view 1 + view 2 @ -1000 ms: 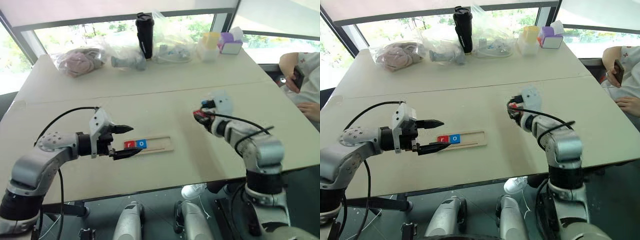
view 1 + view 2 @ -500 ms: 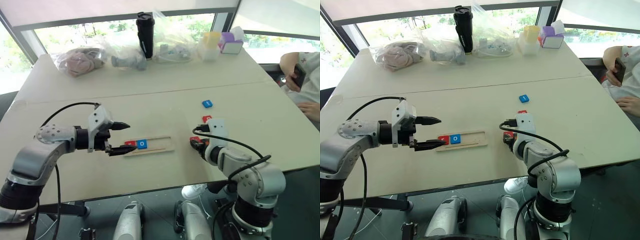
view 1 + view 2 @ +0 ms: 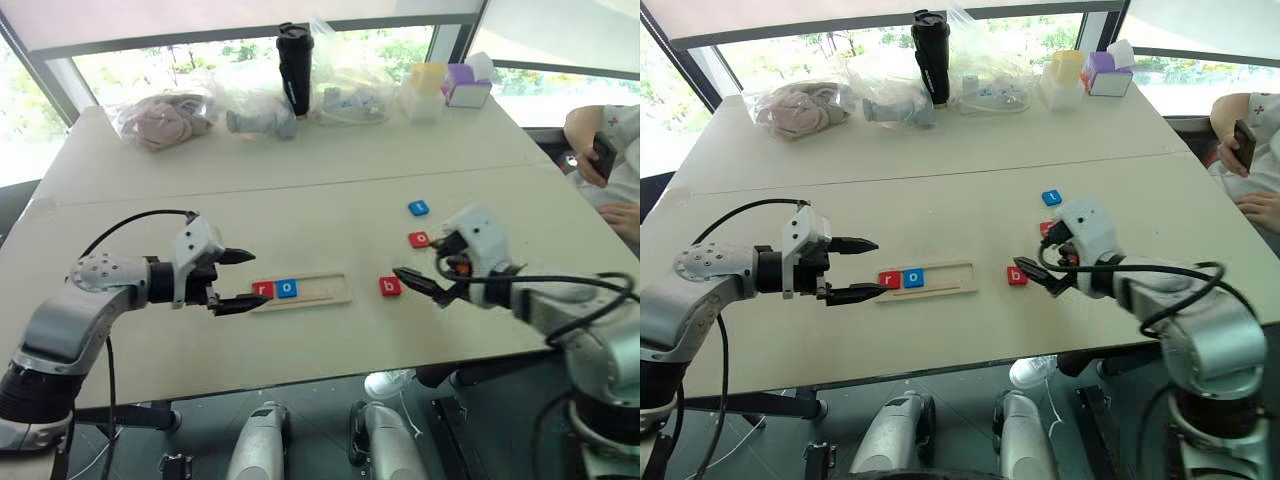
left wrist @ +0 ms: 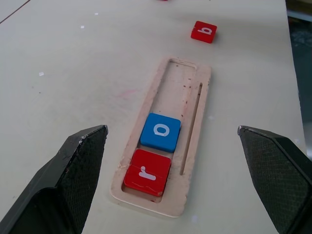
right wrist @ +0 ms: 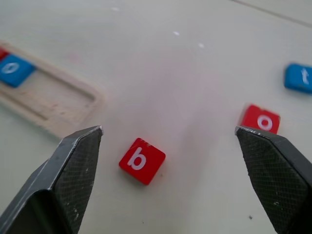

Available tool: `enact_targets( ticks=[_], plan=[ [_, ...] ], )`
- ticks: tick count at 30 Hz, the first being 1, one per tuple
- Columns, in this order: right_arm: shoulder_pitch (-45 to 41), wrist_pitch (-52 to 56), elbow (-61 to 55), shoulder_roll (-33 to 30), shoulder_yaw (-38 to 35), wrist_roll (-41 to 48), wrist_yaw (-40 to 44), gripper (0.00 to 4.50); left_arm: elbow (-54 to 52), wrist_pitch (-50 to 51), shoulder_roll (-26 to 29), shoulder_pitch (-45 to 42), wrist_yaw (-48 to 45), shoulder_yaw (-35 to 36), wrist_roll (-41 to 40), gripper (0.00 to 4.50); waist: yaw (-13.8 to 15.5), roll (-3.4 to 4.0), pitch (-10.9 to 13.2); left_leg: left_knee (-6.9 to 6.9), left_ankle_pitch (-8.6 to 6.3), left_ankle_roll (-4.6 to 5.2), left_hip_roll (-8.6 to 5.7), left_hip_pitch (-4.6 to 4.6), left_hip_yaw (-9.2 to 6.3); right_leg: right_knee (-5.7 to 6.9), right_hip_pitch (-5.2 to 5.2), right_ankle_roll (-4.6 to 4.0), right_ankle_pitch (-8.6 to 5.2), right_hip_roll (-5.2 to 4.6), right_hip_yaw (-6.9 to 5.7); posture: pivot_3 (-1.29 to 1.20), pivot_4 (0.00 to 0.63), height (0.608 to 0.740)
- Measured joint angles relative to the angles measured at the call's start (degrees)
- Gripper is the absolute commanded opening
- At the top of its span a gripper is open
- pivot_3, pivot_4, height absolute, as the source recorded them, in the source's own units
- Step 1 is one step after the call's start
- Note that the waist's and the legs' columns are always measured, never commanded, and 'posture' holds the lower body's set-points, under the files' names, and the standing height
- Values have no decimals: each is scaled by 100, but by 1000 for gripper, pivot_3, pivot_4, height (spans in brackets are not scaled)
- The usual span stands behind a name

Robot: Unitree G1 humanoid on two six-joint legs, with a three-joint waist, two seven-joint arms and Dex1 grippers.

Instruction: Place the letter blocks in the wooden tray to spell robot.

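- Plastic bags [image 3: 345, 70] at the far edge of the tabletop [image 3: 330, 160] blur what is inside them; a pinkish bundle [image 3: 155, 122] and grey objects [image 3: 262, 122] show through, hard to name.
- A person's arm [image 3: 600, 135] at the right edge is cut off by the frame.
- The wooden tray [image 3: 305, 290] lies on the tabletop, with a red "r" block [image 4: 147, 172] at its left end and a blue "o" block [image 4: 161, 131] touching it; the other places are bare wood.
- A red "b" block [image 5: 142, 160] lies on the tabletop just off the tray's right end, apart from it. A red "o" block [image 5: 261, 119] and a blue "t" block [image 5: 298, 78] lie farther back and to the right.
- The left gripper [image 3: 238, 281] hangs beside the tray's left end, fingers [image 4: 78, 161] spread wide, holding nothing.
- The right gripper [image 3: 428, 275] hangs just right of the "b" block, fingers [image 5: 78, 161] spread wide, empty.
- The tabletop is pale beige with a seam across it; a black tumbler [image 3: 294, 68], a yellow container [image 3: 424, 88] and a purple-and-white box [image 3: 468, 85] stand at the far edge, windows with greenery behind them.
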Motion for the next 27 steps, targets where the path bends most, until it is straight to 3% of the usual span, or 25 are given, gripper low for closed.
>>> enact_targets(
  ticks=[3, 6, 11, 18, 21, 26, 27],
  plan=[
    [236, -1391, 1008, -413, 262, -119, 1101, 4488, -51, 27, 108, 22, -128, -9, 4, 4500, -31, -6, -1, -11, 2, 3, -1, 0, 18, -2, -10, 3, 2, 0, 9, 0, 150, 740],
    [118, -2847, 2177, -589, 1043, -751, 1747, 4488, -285, 159, 277, 76, -248, 6, -107, 4500, -48, -8, 0, -14, 3, 4, -2, 2, 22, 0, -14, 4, 2, 2, 12, 0, 150, 740],
    [-667, -4254, 3672, -121, 1895, -1376, 2207, 4488, -487, 244, 461, 182, -291, 63, -166, 4500, -43, -10, 1, -3, 4, 4, 1, 7, 17, 12, -12, 1, 5, 9, 13, 0, 150, 740],
    [-1197, -5226, 4747, 319, 2349, -1822, 2453, 4488, -747, 376, 486, 471, -150, 225, -273, 4500, 9, -11, 1, 1, 5, 3, -1, 1, 20, 9, -9, 9, 9, 8, 15, 0, 150, 740],
    [-1280, -5421, 4939, 353, 2385, -1867, 2562, 3684, -946, 473, 498, 628, -68, 303, -360, 4500, 8, -11, 1, 3, 5, 2, -1, 3, 20, 12, -7, 19, 15, 8, 15, 0, 150, 740],
    [-1288, -5556, 5030, 357, 2386, -1885, 2702, 1216, -1017, 518, 498, 677, 19, 311, -394, 4500, 7, -11, 1, 34, 5, 2, 1, 6, 17, 42, -7, 3, 5, 8, 15, 0, 150, 740],
    [-1291, -5558, 5034, 355, 2386, -1893, 2718, 1179, -1017, 518, 498, 677, 29, 312, -398, 4500, 6, -11, 1, 42, 5, 1, 2, 5, 16, 50, -6, 2, 4, 8, 15, 0, 150, 740]
  ],
)
